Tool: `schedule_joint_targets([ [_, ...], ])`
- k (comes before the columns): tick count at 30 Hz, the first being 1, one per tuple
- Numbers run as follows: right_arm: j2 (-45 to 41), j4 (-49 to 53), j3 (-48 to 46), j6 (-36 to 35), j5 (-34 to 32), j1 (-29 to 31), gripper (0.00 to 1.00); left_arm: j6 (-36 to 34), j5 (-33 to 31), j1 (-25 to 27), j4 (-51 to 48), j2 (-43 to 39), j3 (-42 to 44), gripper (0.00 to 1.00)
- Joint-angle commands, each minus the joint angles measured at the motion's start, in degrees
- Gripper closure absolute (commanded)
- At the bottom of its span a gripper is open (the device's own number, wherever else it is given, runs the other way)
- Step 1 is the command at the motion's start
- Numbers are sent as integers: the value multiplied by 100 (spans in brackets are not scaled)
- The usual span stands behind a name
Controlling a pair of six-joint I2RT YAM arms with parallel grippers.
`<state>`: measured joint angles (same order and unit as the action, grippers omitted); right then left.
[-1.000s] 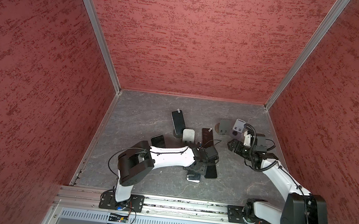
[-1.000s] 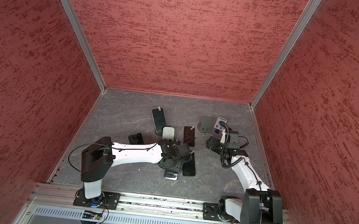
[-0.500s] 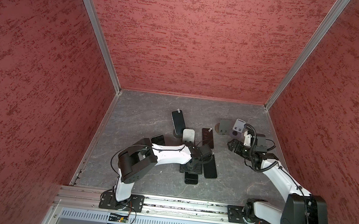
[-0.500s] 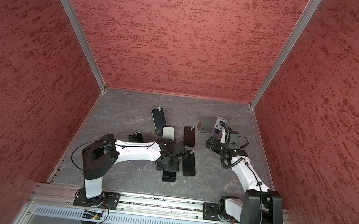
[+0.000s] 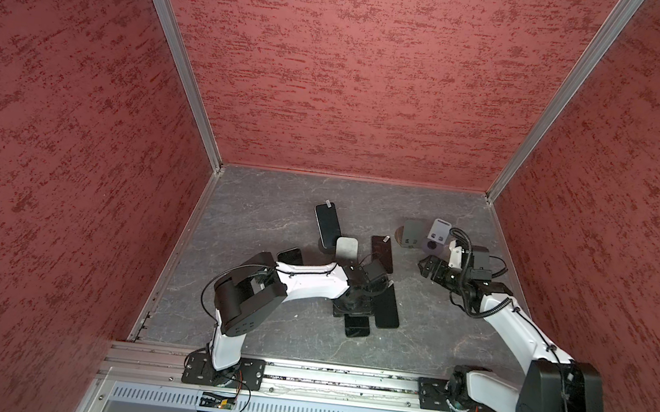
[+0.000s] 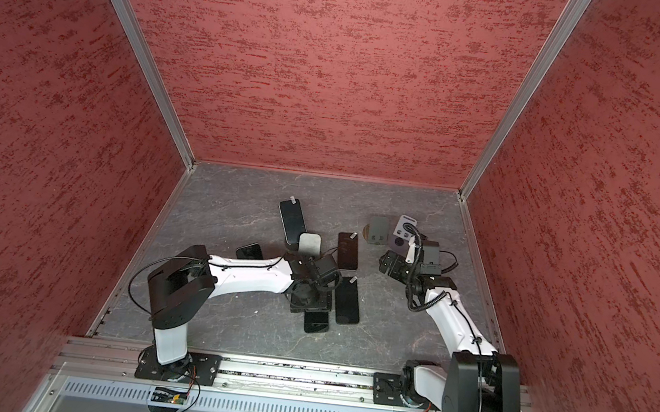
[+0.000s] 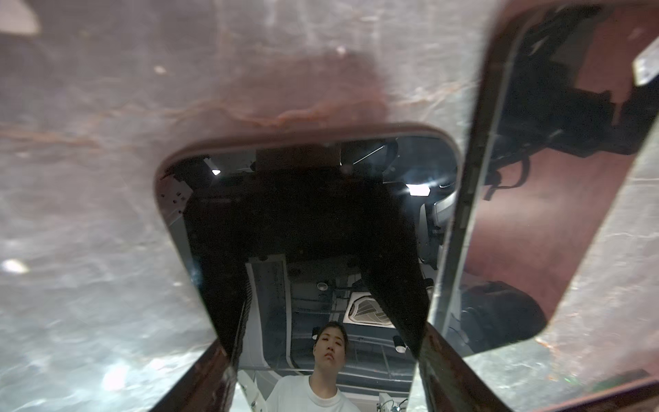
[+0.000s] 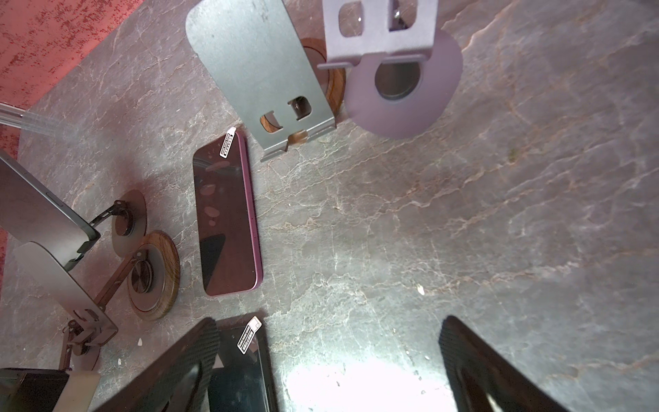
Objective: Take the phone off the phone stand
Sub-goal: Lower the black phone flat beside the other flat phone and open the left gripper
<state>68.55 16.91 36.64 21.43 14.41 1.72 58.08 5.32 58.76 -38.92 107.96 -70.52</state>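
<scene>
Top views are evenly lit and sharp. Left wrist's only partly blurry. Right wrist has blown-out glare on the tabletop (image 8: 356, 388) near the purple phone (image 8: 228, 217).

Left gripper (image 6: 312, 303) low over a dark phone (image 6: 316, 321), just this side of the silver phone stand (image 6: 309, 244); right gripper (image 6: 391, 265) off to that stand's right

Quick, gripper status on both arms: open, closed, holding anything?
Left gripper: closed on the dark phone, gripping it by its side edges.
Right gripper: open, holding nothing.
</scene>
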Motion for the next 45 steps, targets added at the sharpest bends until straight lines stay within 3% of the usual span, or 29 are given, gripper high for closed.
schedule_joint_targets([
  [1, -108, -143, -78, -24, 105, 21, 1, 74, 212, 3, 346, 268, -70, 32],
  [15, -158, -157, -87, -25, 132, 17, 1, -119, -44, -5, -134, 488, -211, 30],
  [22, -142, -168, -87, -25, 135, 22, 1, -232, -220, -14, -259, 498, -205, 16],
  [36, -152, -169, -103, -24, 141, 22, 1, -406, -476, 0, -278, 310, -220, 14],
  [45, -89, -179, -103, -16, 132, 22, 1, -874, -1262, 232, -315, -149, -279, 9],
])
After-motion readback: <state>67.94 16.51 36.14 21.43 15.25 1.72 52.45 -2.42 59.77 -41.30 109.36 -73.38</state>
